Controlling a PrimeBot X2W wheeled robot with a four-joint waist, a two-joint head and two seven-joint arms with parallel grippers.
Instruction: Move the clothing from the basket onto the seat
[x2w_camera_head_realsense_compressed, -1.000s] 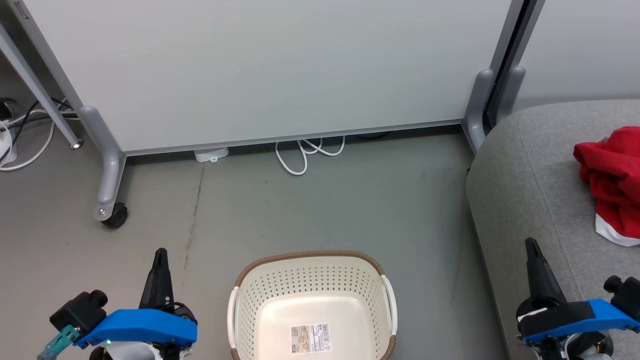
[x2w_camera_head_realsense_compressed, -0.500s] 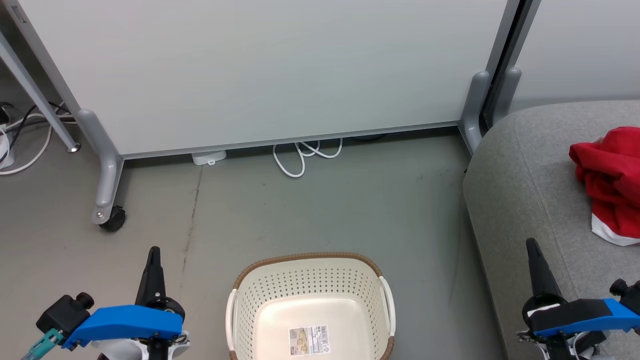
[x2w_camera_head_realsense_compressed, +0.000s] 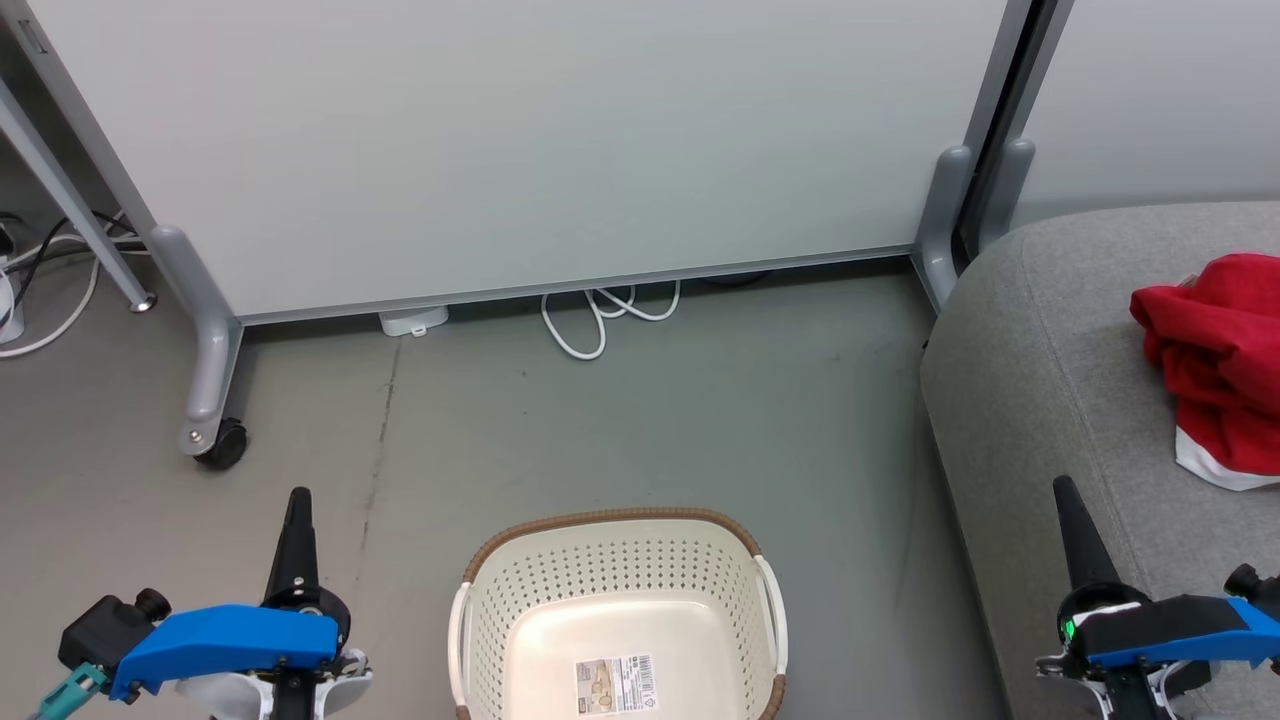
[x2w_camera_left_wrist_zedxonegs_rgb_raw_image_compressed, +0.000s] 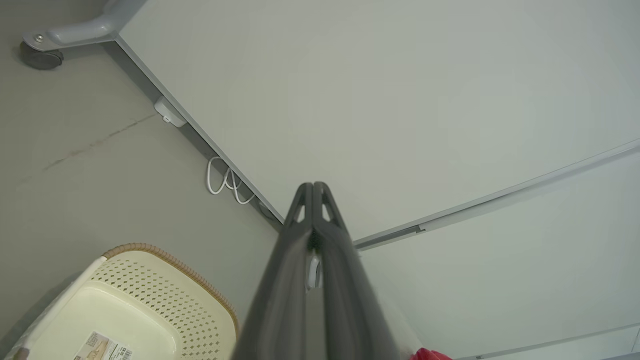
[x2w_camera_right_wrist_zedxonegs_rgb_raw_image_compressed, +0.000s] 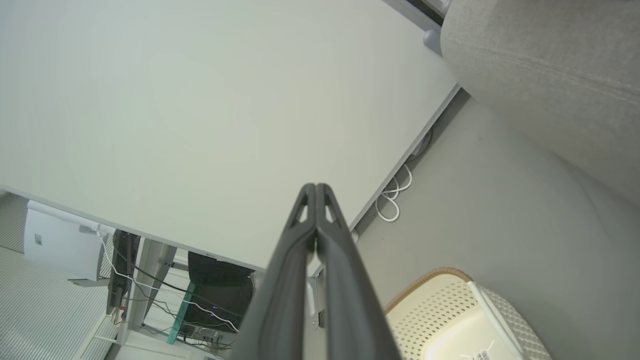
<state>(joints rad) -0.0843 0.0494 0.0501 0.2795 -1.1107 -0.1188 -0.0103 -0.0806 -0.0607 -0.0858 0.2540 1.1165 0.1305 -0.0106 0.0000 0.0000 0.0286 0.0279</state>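
Although the basket (x2w_camera_head_realsense_compressed: 612, 532) stands upright on the floor (x2w_camera_head_realsense_compressed: 650, 420) with its mouth up, the bottom edge of the head view cuts off its near end, so its long axis cannot be told. Its white handles sit at its left and right sides, and a barcode label (x2w_camera_head_realsense_compressed: 617, 683) lies flat on its bottom. The clothing (x2w_camera_head_realsense_compressed: 1215, 365) is a crumpled red heap on the seat (x2w_camera_head_realsense_compressed: 1040, 400), well apart from the basket and to its right. The heap stretches from far to near along the right edge of the head view, which cuts part of it off. A white trim band shows at its near end. A strip of grey floor lies between the basket and the seat's rounded side.

The left pincer (x2w_camera_left_wrist_zedxonegs_rgb_raw_image_compressed: 313, 186) hangs over the floor just left of the basket, its two dark fingers pressed together to the tip and gripping nothing. The right pincer (x2w_camera_right_wrist_zedxonegs_rgb_raw_image_compressed: 316, 186) hangs over the near edge of the seat, likewise closed tight and holding nothing.

Beyond the basket stands a white partition panel (x2w_camera_head_realsense_compressed: 520, 140) on grey legs, the left leg ending in a black caster (x2w_camera_head_realsense_compressed: 222, 442). A looped white cable (x2w_camera_head_realsense_compressed: 600, 318) and a small white box (x2w_camera_head_realsense_compressed: 412, 321) lie under the panel's lower edge.
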